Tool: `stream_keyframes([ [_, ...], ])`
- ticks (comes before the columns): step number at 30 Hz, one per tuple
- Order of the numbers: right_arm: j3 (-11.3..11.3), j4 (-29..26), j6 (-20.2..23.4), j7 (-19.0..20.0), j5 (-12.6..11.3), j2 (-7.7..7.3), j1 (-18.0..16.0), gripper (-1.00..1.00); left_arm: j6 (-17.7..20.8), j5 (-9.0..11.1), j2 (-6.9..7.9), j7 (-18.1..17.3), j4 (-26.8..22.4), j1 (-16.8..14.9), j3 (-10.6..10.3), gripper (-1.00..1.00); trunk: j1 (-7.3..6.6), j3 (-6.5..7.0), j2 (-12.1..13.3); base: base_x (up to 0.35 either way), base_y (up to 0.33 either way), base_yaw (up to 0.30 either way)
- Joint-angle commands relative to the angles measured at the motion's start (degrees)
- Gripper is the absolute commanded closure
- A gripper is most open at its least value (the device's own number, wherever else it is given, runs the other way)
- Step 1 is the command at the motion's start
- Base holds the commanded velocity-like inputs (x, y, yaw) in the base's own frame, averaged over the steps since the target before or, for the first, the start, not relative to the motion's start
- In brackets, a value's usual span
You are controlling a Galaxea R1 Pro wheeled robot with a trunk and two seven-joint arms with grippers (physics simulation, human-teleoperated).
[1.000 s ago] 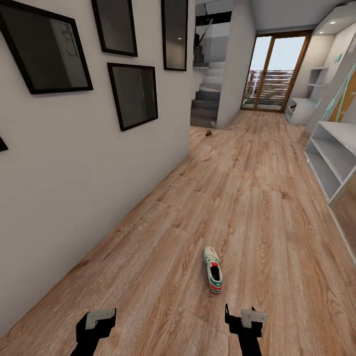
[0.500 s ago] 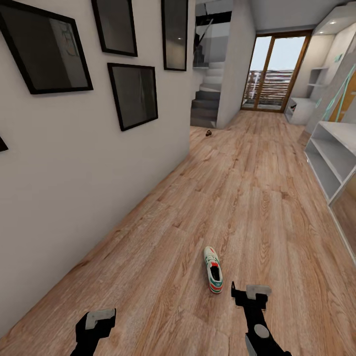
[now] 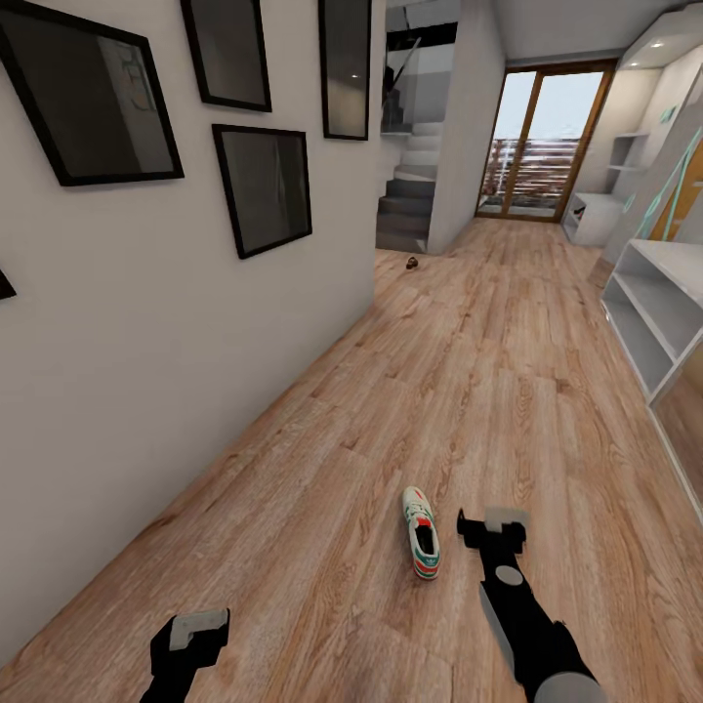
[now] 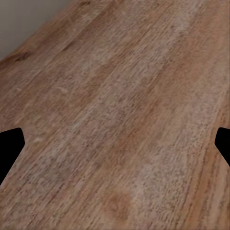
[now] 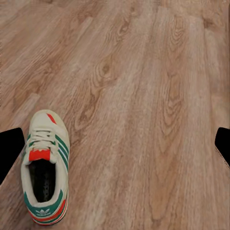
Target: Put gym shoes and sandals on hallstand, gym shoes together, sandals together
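Note:
One gym shoe [image 3: 421,532], white with green stripes and red patches, lies on the corridor floor [image 3: 469,391], toe pointing away from me. My right gripper [image 3: 493,528] hovers just to its right, level with the shoe's middle, and it is open. In the right wrist view the same gym shoe [image 5: 45,167] sits off to one side of the open right gripper [image 5: 115,148], not between the fingers. My left gripper [image 3: 191,633] hangs low at the near left, also open over bare planks [image 4: 115,143]. The white hallstand [image 3: 669,262] stands at the right. The sandals are out of view.
A wall with black picture frames [image 3: 262,187] runs along the left. Stairs [image 3: 410,200] and a glass door [image 3: 539,142] close the far end. A small dark thing [image 3: 412,263] lies near the stairs, too small to identify. A mirrored wardrobe front [image 3: 683,410] borders the right.
My right arm has reached forward from the near edge to beside the gym shoe. The left arm, the shoe and the camera have stayed put.

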Motion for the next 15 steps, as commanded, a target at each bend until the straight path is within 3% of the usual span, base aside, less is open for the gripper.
stream_keyframes([
  [1,-0.20,-0.12,0.28,0.07,0.47,0.12,-0.68,-1.00,-0.20,-0.62,-0.07,-0.02,0.02,-0.04,0.27,-1.00,-0.01,-0.05,-0.02,0.000,0.000,0.000],
  [4,-0.11,-0.37,1.30,0.85,0.47,0.22,-2.30,-1.00,-0.19,-0.64,-0.05,-0.02,0.02,-0.04,0.27,-1.00,-0.01,-0.05,-0.02,0.002,0.000,0.000],
  [7,0.58,-0.74,2.80,4.34,0.47,0.30,-4.04,-1.00,-0.14,-0.62,-0.02,-0.11,-0.37,-0.09,0.31,-1.00,-0.01,-0.05,-0.02,0.122,0.000,0.000],
  [11,0.97,-1.01,3.67,8.51,0.47,0.33,-4.78,-1.00,0.07,-0.69,-0.06,-0.18,-0.95,-0.26,0.30,-1.00,-0.01,-0.05,-0.02,0.258,0.000,0.000],
  [15,1.13,-0.73,3.81,9.86,0.47,0.33,-4.98,-1.00,0.33,-0.83,0.04,-0.28,-1.88,-1.95,0.26,-1.00,-0.01,-0.05,-0.02,0.312,0.000,0.000],
])
